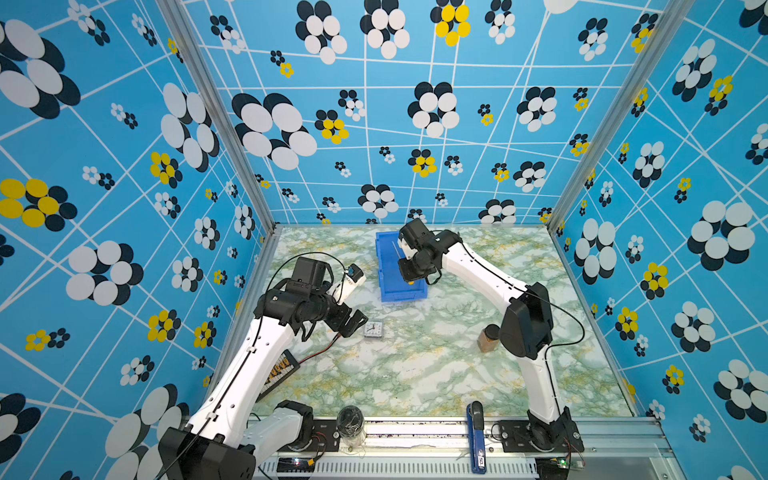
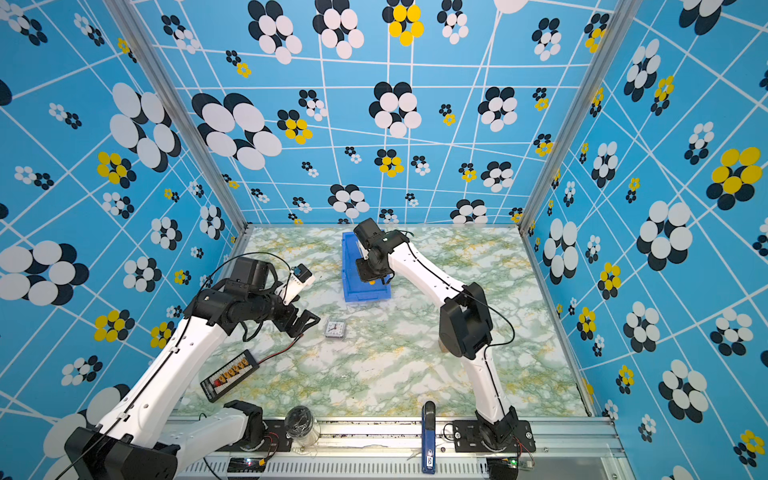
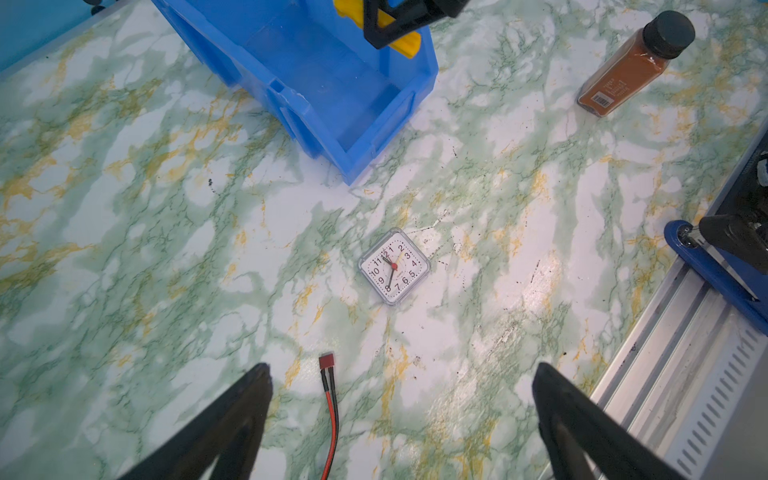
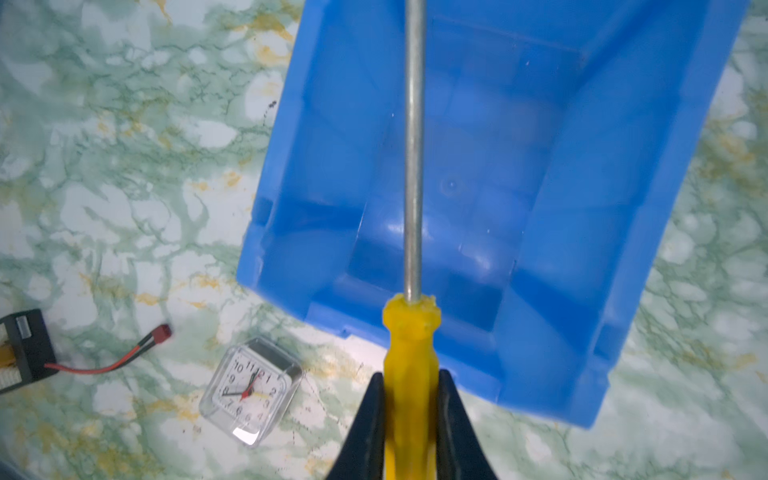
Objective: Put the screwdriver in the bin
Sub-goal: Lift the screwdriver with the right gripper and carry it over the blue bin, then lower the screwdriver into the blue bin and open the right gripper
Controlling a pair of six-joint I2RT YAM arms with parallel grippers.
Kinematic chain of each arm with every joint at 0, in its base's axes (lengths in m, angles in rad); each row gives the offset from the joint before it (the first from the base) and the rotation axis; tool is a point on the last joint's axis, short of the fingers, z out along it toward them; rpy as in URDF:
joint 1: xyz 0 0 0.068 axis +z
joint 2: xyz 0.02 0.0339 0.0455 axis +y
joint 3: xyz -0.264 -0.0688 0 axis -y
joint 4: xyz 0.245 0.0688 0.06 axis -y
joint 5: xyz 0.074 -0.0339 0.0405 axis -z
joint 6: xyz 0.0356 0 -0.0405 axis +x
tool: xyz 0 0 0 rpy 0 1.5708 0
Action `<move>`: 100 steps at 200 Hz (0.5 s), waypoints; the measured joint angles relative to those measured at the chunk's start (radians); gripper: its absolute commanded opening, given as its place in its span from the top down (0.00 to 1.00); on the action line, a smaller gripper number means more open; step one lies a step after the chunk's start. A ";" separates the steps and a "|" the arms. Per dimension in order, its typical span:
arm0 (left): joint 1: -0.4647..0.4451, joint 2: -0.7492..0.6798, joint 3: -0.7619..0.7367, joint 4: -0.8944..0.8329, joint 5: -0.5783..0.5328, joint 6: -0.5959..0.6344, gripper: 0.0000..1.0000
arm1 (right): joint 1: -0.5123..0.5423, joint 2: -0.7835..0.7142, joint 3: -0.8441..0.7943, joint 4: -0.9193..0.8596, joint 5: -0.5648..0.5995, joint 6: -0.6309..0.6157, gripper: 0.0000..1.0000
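Observation:
My right gripper (image 4: 411, 376) is shut on the yellow handle of the screwdriver (image 4: 410, 332). The thin metal shaft reaches out over the open inside of the blue bin (image 4: 602, 208), and the handle sits above the bin's low front lip. In both top views the right gripper (image 1: 411, 274) (image 2: 372, 272) hangs over the near half of the bin (image 1: 381, 266) (image 2: 351, 286), which stands at the back middle of the table. My left gripper (image 3: 401, 370) (image 1: 353, 324) is open and empty, high over the table to the left of the clock.
A small square clock (image 1: 373, 330) lies in front of the bin. A brown spice bottle (image 1: 487, 340) stands by the right arm's elbow. A black charger board (image 1: 279, 370) with a red-black wire lies at the left. A blue-black tool (image 1: 476, 436) and a clear jar (image 1: 351, 424) sit on the front rail.

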 measured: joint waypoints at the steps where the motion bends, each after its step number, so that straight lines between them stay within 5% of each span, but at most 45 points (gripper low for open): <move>1: 0.000 0.000 0.000 0.000 0.000 0.000 0.01 | 0.000 0.003 0.004 0.000 0.000 0.000 0.81; 48: -0.006 0.000 -0.010 0.001 0.010 -0.003 0.01 | -0.018 0.202 0.226 -0.022 0.001 0.002 0.81; 100: -0.006 0.007 -0.010 0.006 0.026 -0.023 0.01 | -0.018 0.285 0.283 -0.021 0.000 0.016 0.81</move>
